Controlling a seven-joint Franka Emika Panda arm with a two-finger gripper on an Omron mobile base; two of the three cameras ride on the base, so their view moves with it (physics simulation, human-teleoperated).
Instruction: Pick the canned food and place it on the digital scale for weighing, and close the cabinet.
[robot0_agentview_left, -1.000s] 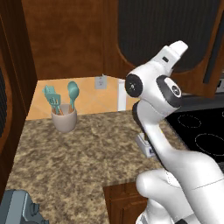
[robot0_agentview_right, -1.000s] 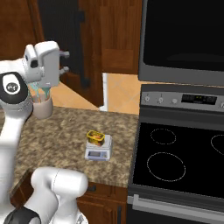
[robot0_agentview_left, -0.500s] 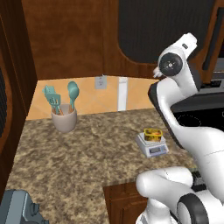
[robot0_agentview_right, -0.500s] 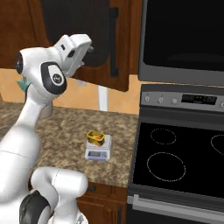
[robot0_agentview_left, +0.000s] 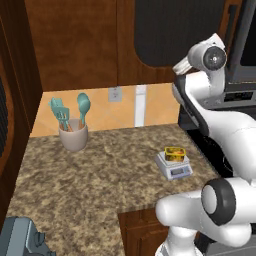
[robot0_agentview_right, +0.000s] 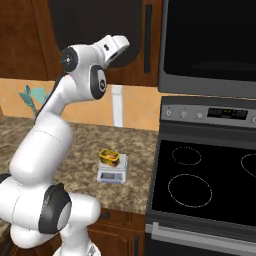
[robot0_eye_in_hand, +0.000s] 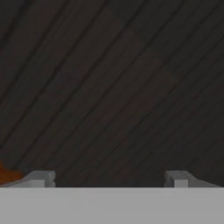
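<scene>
one canned food (robot0_agentview_left: 175, 153) sits on one digital scale (robot0_agentview_left: 173, 165) on the speckled stone tabletop (robot0_agentview_left: 90, 180); one cup (robot0_agentview_left: 73, 135) holds teal utensils. pincer (robot0_eye_in_hand: 109, 179) released, facing the cabinet (robot0_agentview_right: 100, 30) panel.

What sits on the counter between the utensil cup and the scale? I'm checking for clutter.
Nothing: in the left base view, the counter between the utensil cup and the scale is bare granite. The tin rests on the scale.
</scene>
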